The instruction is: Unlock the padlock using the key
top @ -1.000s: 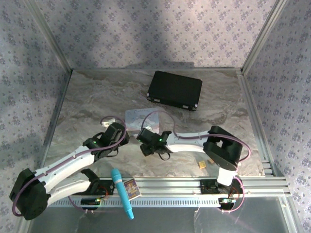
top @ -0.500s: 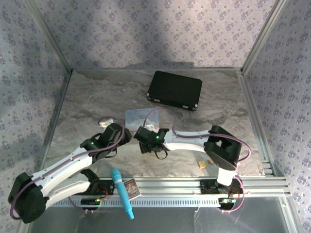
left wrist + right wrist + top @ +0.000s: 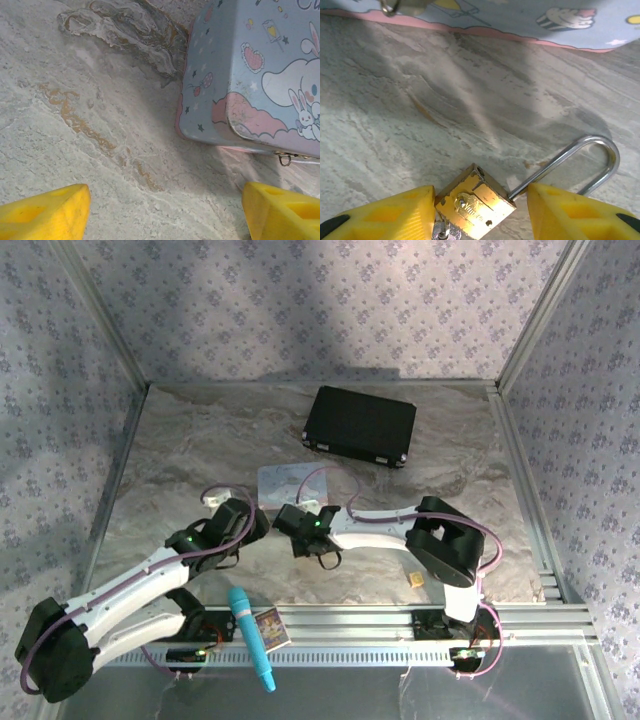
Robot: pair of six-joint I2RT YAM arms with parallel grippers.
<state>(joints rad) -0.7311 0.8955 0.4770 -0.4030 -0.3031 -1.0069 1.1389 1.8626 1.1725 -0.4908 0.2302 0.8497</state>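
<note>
The brass padlock [image 3: 477,207] lies on the marble table between the yellow fingers of my right gripper [image 3: 480,215], which stands open around it. The left finger [image 3: 395,215] touches the body; a small gap remains at the right finger [image 3: 570,215]. The silver shackle [image 3: 600,150] is swung out, its free end clear of the hole in the body. The silvery key [image 3: 444,233] shows just under the body's lower left corner. My left gripper [image 3: 165,215] is open over bare table beside the pastel cartoon tin [image 3: 260,75]. In the top view both grippers, left [image 3: 250,520] and right [image 3: 300,530], sit in front of the tin [image 3: 285,480].
A black case [image 3: 360,425] lies at the back. A teal marker [image 3: 252,638] and a small card box [image 3: 270,628] rest by the near rail. Two tan blocks [image 3: 415,578] sit at the right front, close to the right arm's base.
The right arm has turned its gripper a little, almost in place. The left gripper has shifted slightly.
</note>
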